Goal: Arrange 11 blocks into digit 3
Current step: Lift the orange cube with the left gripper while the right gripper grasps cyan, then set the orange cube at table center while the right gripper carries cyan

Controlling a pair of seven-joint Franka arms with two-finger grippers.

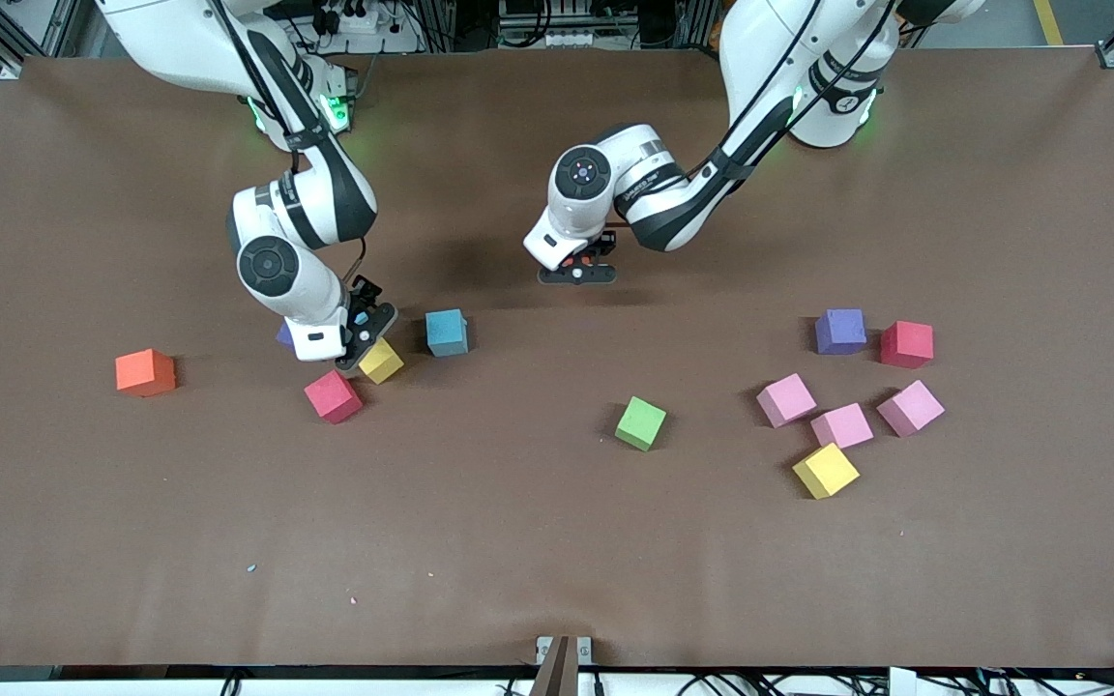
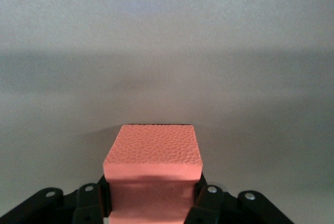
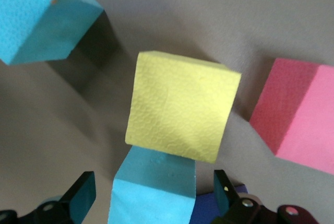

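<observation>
Front view: the right gripper (image 1: 364, 338) is low over a small yellow foam cube (image 1: 381, 361), toward the right arm's end of the brown table (image 1: 557, 561). Near it lie a teal foam cube (image 1: 447, 333), a crimson foam cube (image 1: 333, 396) nearer the camera, a purple cube mostly hidden by the arm (image 1: 283, 335), and an orange foam cube (image 1: 145, 372) well apart. The left gripper (image 1: 576, 274) hangs over bare table near the middle. A green foam cube (image 1: 641, 423) lies alone, nearer the camera. Toward the left arm's end lie a second purple cube (image 1: 840, 331), a red foam cube (image 1: 907, 344), three pink foam cubes (image 1: 842, 425) and a second yellow cube (image 1: 825, 471). The blocks are scattered and form no digit 3.

Left wrist view: the left gripper (image 2: 154, 192) is pinching a salmon-pink foam cube (image 2: 152, 156) between its fingers (image 2: 209, 198), above the table.

Right wrist view: the right gripper (image 3: 151, 185) has its fingers (image 3: 83, 195) spread. A second teal cube (image 3: 151, 192) is between them, touching the yellow foam cube (image 3: 180, 104). The fingers seem to stand clear of it, though the view is too tight to be sure. The crimson cube (image 3: 292, 114) and the first teal cube (image 3: 42, 15) lie either side.
</observation>
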